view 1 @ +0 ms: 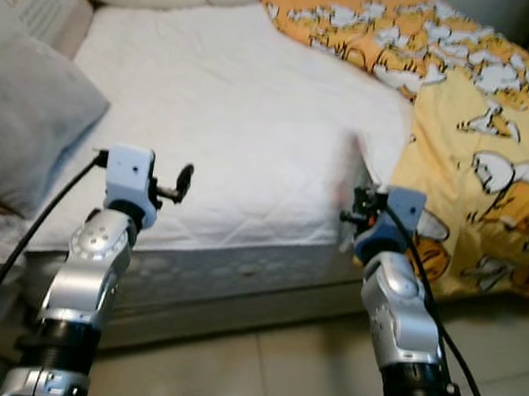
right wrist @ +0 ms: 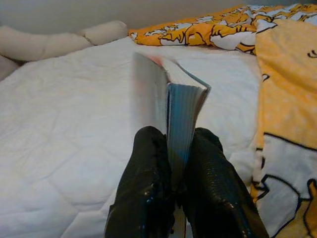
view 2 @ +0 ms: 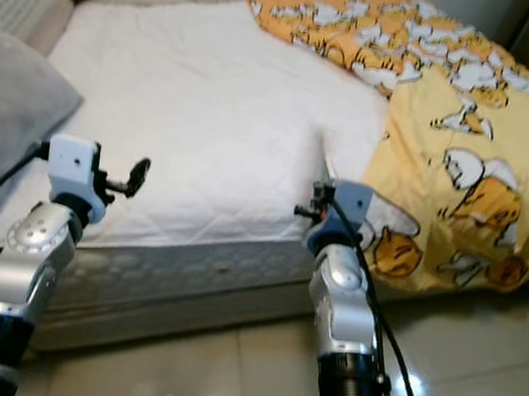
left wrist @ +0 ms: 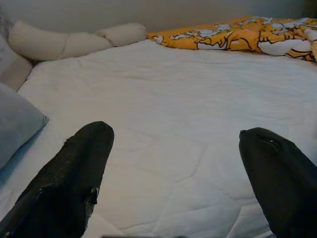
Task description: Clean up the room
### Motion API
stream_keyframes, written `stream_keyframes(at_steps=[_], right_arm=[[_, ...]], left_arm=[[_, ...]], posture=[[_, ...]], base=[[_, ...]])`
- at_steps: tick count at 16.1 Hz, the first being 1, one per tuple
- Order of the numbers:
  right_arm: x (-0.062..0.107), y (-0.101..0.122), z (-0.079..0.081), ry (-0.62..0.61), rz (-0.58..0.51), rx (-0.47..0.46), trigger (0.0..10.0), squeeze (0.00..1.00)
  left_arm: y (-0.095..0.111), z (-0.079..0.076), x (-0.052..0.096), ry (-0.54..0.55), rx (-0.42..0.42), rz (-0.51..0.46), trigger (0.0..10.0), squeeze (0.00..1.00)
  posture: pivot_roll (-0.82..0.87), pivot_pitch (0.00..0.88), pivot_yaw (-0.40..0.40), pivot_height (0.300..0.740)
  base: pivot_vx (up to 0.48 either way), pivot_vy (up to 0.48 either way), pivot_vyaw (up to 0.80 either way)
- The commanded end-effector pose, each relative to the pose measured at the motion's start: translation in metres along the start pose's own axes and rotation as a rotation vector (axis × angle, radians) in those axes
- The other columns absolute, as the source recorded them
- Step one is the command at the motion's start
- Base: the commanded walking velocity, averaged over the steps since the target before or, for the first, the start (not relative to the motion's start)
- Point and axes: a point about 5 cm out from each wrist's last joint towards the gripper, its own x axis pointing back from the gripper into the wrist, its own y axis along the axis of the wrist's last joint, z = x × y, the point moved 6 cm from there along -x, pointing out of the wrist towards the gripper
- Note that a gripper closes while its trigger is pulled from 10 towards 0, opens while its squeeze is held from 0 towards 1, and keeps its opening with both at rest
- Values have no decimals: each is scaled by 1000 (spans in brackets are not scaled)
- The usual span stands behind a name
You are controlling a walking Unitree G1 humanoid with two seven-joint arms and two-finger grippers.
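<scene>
Right gripper: fingers clamped on a thin book, held on edge, its long axis pointing away from the fingers over the bed.
Left gripper: fingers spread wide, holding nothing, hovering over the white sheet.
Book's place: above the mattress edge, just beside the yellow duvet; the right arm has it.
Nearby: grey pillow to the left.

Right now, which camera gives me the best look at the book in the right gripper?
The right wrist view: the book stands upright, edge-on, pinched between the right gripper's fingers, its pages and cover plain. In the eye views it is only a thin sliver above the gripper, over the white bed.
</scene>
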Motion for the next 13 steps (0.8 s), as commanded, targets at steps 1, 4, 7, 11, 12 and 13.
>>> stream_keyframes(at_steps=[1, 4, 7, 11, 12, 13], right_arm=[[-1, 13, -1, -2, -47, -2, 10000, 0], [-1, 13, -1, -1, -47, -1, 10000, 0], [-2, 13, -1, -1, -47, 0, 10000, 0], [-2, 13, 0, 3, -45, 0, 10000, 0], [-2, 13, 1, 8, -43, 13, 10000, 0], [-3, 14, 2, 10, -42, 21, 10000, 0]], left_arm=[[2, -5, -1, -17, -6, -3, 10000, 0], [2, -6, -1, -16, -5, -3, 10000, 0], [2, -6, -2, -17, -3, -4, 10000, 0], [6, -3, -2, 8, 20, -20, 10000, 0], [9, -1, -3, 21, 34, -31, 10000, 0], [11, 0, -4, 21, 36, -38, 10000, 0]], posture=[[31, 0, 59, 740], [31, 0, 60, 740], [31, 0, 59, 740], [33, 0, 59, 740], [34, 0, 59, 740], [34, 0, 58, 740]], base=[[0, 371, 0], [0, 368, 0], [0, 370, 0], [0, 176, 0], [0, 0, 0], [0, 0, 0]])
